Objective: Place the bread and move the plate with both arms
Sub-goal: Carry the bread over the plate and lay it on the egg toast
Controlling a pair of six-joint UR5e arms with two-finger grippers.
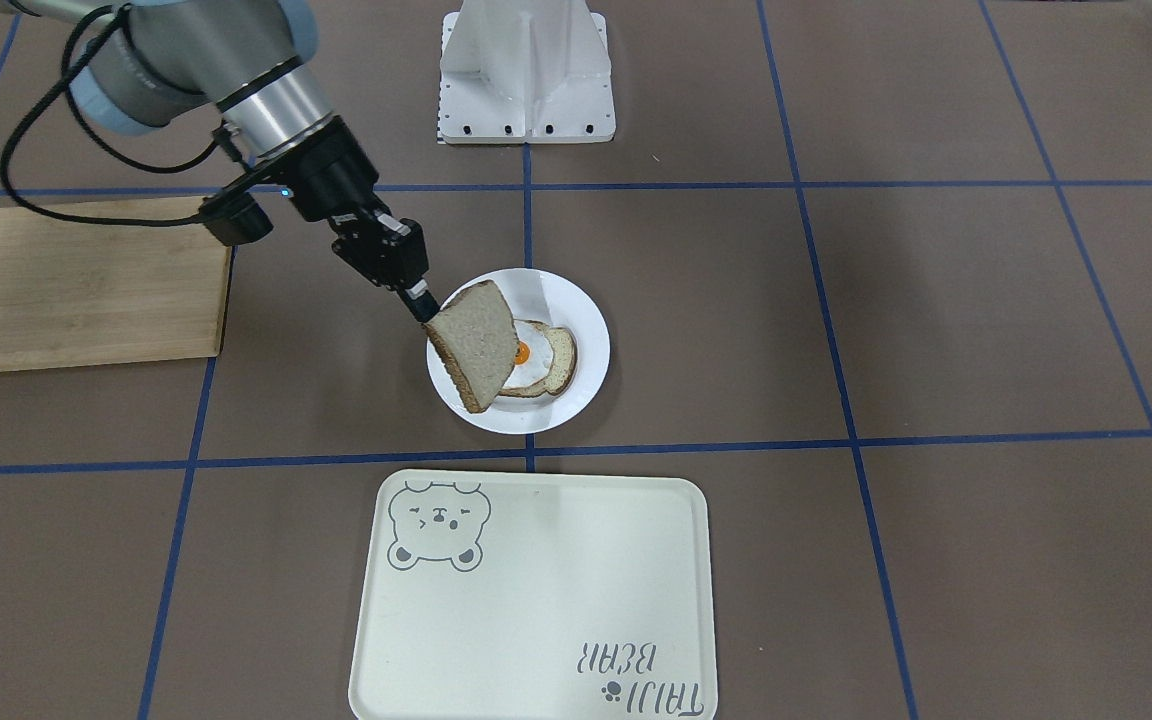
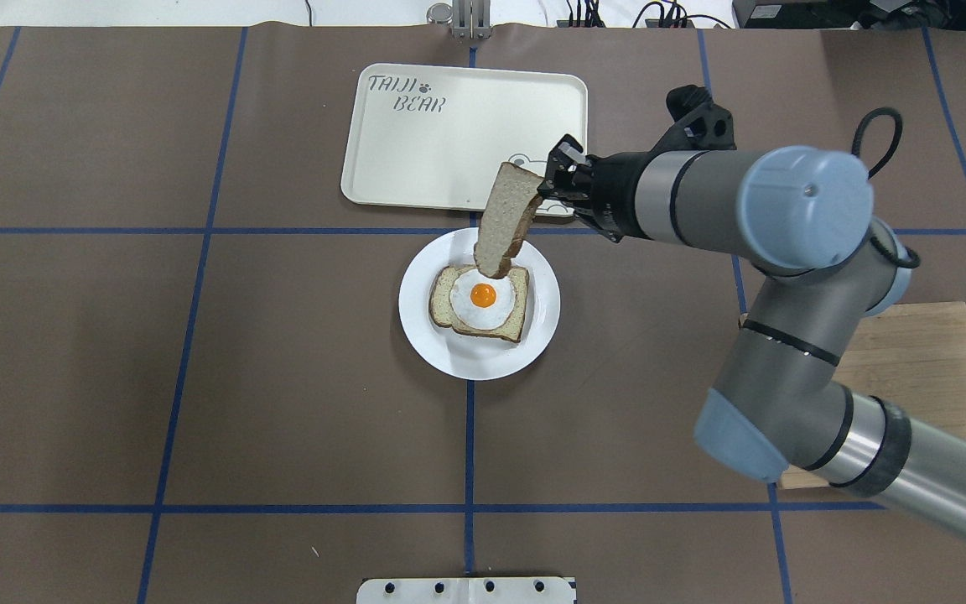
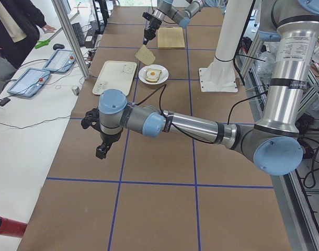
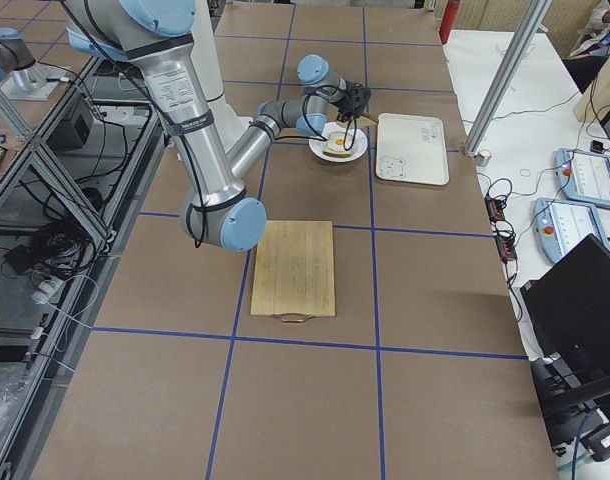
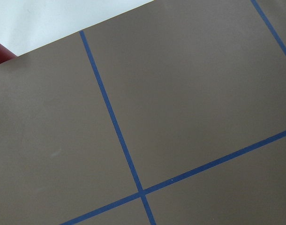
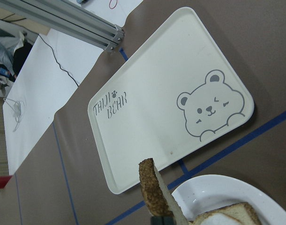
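— Right gripper (image 1: 423, 305) first, from the front-facing camera: what do we see?
— We see it clenched on one corner of the bread (image 1: 474, 345). The bread hangs tilted in the air over the plate (image 1: 591, 330), its lower corner above the rim on the cutting board (image 1: 86, 285) side. An egg-topped slice (image 1: 554, 362) lies flat on the plate. Bare table (image 1: 936, 320) runs from the plate's other side. The tray (image 1: 536, 600) sits just across a blue tape line (image 1: 736, 445), apart from the plate.
— And overhead?
— We see the right arm (image 2: 776, 361) come in from the right. In that view the bread's lower tip overlaps the egg-topped slice's far edge, and its top overlaps the tray's near edge. Bare brown table spreads to the plate's left.
— From the left end?
— We see the left arm (image 3: 191, 125) stretched high over the near table, well apart from the plate. The left gripper (image 3: 102, 150) points down, and we cannot tell whether it is released or clenched.
— The right end?
— The cutting board lies nearer us, with a strip of bare table between it and the plate. The grasp is too small to judge.
— Left wrist?
— We see brown table, tape lines, and a white surface and a red object at the top left.
— Right wrist?
— We see the bread's crust edge low in the picture, the plate's rim beneath it and the tray beyond, with a tape line between them.
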